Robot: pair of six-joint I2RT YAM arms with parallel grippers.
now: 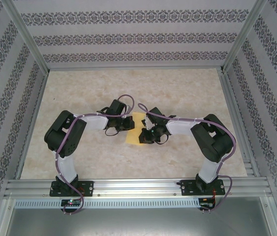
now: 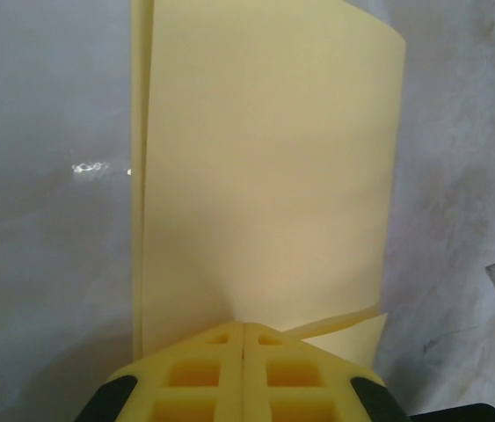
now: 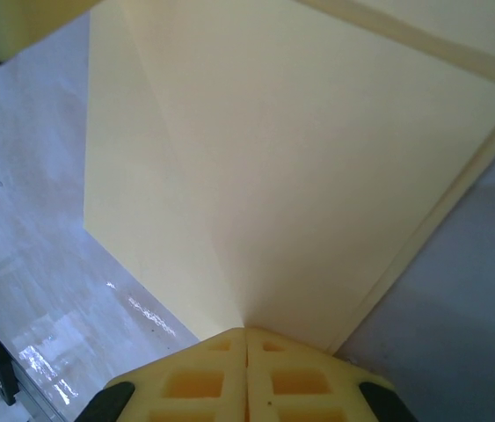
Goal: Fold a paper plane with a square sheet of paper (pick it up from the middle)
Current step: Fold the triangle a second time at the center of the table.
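The left arm (image 1: 67,140) and right arm (image 1: 211,140) are rising from the rail (image 1: 138,186) at the near edge of the table (image 1: 79,162) and reaching inward toward its middle. The left gripper (image 2: 243,327) is clamping the paper (image 2: 265,176), with its jaws pressed fully together on the sheet's near edge. The right gripper (image 3: 246,331) is gripping the sheet from the opposite side, jaws likewise together, at the foot of a crease running away from its tips.

In the overhead view the paper is sitting between the two grippers, near the table's middle, and is showing as a narrow strip rather than a full square. In the left wrist view two layers are showing. The lower one is peeking out along the left edge and at the near right corner, so the layers are not lying flush. Whether the sheet is touching the table or hanging just above it cannot be told.

Judgement: the centre half-fold is appearing to be the step in hand, since no nose or wings are forming yet. The next move is likely calling for squaring the two layers and laying the sheet flat. One gripper should then be holding the sheet while the other is letting go and pressing along the crease. An uneven pull is risking a skewed crease or a tear
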